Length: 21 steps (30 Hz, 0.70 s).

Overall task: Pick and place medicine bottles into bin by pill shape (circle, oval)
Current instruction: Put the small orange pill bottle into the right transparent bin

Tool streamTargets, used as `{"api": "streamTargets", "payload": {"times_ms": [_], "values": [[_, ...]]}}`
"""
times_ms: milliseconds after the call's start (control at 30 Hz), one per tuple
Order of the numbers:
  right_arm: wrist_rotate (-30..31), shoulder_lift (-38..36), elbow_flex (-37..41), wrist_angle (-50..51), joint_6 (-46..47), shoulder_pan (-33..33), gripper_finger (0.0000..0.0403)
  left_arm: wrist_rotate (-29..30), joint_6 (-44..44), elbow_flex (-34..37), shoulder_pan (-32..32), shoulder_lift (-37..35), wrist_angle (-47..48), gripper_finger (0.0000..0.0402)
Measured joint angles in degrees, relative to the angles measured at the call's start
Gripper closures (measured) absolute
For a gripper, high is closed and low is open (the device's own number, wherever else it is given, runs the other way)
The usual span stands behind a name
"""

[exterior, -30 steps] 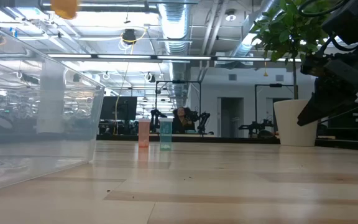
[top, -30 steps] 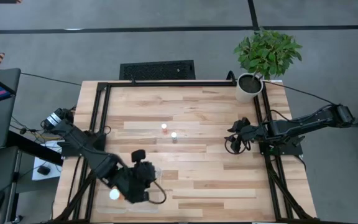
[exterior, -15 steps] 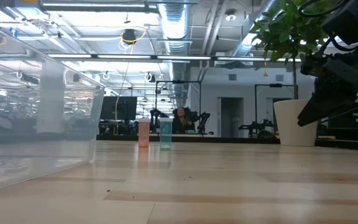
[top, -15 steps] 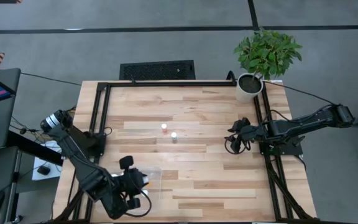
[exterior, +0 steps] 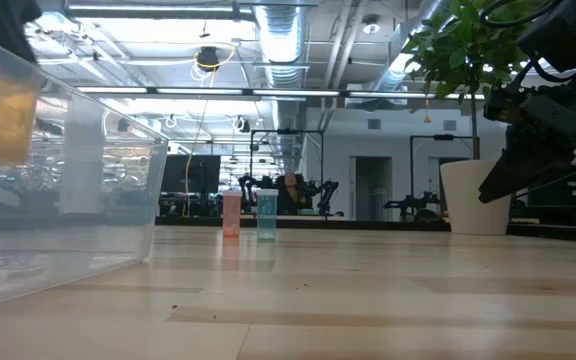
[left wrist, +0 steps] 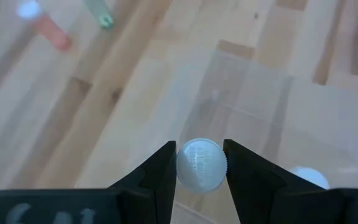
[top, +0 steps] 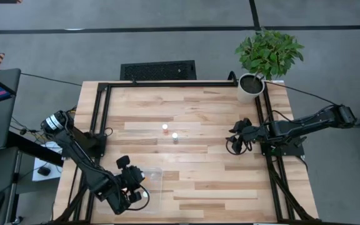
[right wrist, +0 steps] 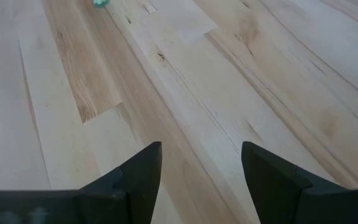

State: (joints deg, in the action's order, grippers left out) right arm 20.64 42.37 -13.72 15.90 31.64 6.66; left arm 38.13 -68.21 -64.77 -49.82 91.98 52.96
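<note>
Because the bottle must drop into one compartment of the bin [left wrist: 272, 118], the left gripper [left wrist: 201, 165] hangs over it, fingers clamped on a white-capped bottle [left wrist: 201, 164] (right gripper [right wrist: 201, 168] gapes empty, well away).

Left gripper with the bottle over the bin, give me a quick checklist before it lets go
1. Left gripper shut on the medicine bottle: ok.
2. Bottle over the bin, not bare table: ok.
3. Bottle low, inside the bin walls, per low view: ok.
4. Correct compartment for its pill shape: cannot tell.
5. Another white cap lies apart from the drop spot: ok.
6. Right gripper open, parked far away at the table's right side: ok.
</note>
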Motion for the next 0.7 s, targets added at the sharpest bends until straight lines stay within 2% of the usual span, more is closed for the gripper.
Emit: {"api": "streamTargets", "payload": {"times_ms": [233, 700], "values": [[0.0, 0.0, 0.0, 0.0, 1.3, 0.0, 0.0168, -3.0, 1.3, 3.9, 0.0, 0.0, -7.5, 0.0285], [0.0, 0.0, 0.0, 0.2, 1.4, 0.0, 0.0168, -3.0, 8.9, 5.4, 0.0, 0.0, -8.0, 0.0285]]}}
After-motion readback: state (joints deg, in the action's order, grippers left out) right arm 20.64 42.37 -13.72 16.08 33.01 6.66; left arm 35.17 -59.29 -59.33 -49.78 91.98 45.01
